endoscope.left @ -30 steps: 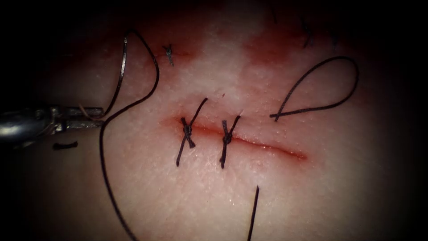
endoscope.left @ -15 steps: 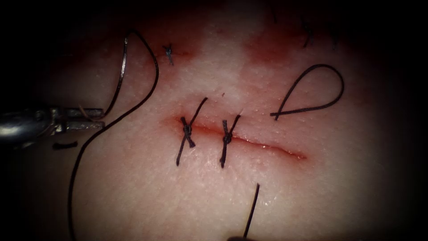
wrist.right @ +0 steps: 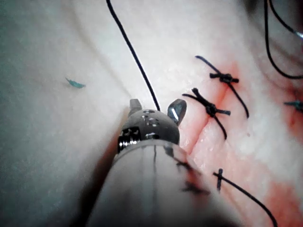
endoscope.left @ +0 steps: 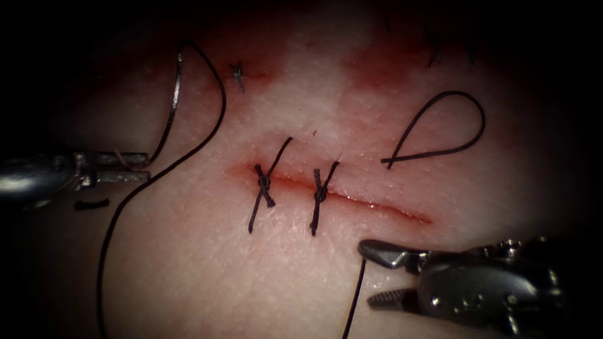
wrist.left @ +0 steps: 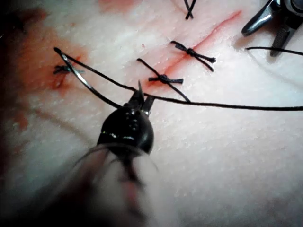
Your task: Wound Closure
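Observation:
The cut runs across the tissue with two knotted stitches on its left half. Left of the cut, my left tool is shut on the curved needle near its point. The needle arches up free of the tissue. Thread trails from its far end. Beside the cut's right half, a thread loop lies on the far side and a strand on the near side. My right tool stands open at this strand, holding nothing. The strand runs between its fingertips.
A short cut piece of thread lies below the left tool. An older stitch and patches of red fluid mark the far tissue. Dark thread ends sit at the far right.
My right tool has come in from the lower right with jaws open beside the near strand. The thread loop shrank and the long thread slid left earlier. The left tool stayed put.

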`<state>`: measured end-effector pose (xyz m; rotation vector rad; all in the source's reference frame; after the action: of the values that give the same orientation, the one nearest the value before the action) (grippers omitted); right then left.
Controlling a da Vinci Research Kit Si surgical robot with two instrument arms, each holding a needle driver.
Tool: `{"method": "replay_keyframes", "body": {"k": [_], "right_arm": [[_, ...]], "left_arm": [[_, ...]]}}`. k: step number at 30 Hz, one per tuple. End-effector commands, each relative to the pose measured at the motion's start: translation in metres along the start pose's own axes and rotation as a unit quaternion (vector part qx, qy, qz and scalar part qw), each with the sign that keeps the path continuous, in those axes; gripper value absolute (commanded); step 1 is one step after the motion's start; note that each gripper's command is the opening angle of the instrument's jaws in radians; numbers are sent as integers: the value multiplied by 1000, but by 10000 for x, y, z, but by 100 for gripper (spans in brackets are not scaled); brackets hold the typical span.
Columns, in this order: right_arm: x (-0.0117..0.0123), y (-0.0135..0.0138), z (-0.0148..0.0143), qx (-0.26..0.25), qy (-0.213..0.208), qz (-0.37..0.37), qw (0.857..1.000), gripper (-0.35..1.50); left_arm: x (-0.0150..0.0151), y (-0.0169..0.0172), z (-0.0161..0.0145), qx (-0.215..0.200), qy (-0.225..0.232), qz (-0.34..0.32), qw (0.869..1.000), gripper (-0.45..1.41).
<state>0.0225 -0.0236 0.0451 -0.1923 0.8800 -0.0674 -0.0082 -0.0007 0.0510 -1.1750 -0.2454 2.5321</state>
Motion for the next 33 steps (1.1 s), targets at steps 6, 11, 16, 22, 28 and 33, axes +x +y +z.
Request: {"method": "replay_keyframes", "body": {"k": [6, 11, 16, 22, 28, 33], "right_arm": [[-7, -17, 22, -11, -18, 24, 999, 72], [-6, -23, 11, -13, -56, 37, 998, -35], [9, -26, -9, 11, -54, 59, 997, -35], [57, -42, -34, 55, -31, 56, 996, -35], [100, -51, -50, 75, -20, 56, 995, -35], [111, -62, -51, 105, -21, 44, 993, -35]], "left_arm": [[-4, 2, 10, -1, 0, 1, 1000, -45], [-4, 2, 10, -3, 0, 1, 1000, -45], [-4, 2, 10, -3, 0, 1, 1000, -45], [-4, 2, 10, -3, 0, 1, 1000, -45], [-4, 2, 10, -3, 0, 1, 1000, -45], [-4, 2, 10, -3, 0, 1, 1000, -45]]}}
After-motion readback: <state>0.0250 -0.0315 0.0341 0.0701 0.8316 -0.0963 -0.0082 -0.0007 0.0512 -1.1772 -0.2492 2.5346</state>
